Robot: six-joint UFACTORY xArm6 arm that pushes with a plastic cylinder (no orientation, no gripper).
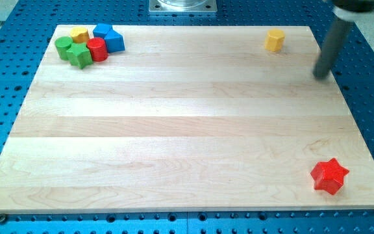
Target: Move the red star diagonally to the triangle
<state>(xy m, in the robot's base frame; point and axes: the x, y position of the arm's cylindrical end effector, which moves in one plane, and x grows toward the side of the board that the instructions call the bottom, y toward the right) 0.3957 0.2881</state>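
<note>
Tool position relative to red star

Tool (319, 74) is a bare rod with no jaws, touching no block, at the surface's (174, 130) right edge. Red star (330, 176) lies well apart toward the view's bottom. Block cluster (89, 44), presumably holding the triangle, sits top left.

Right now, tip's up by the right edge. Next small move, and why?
Probably bring my tip down the view's right side to just beyond the red star, on its lower-right. The star sits near the bottom-right corner, apart from my tip, and the cluster with the blue block, likely the triangle, lies top-left, so the push must run diagonally up-left.
</note>
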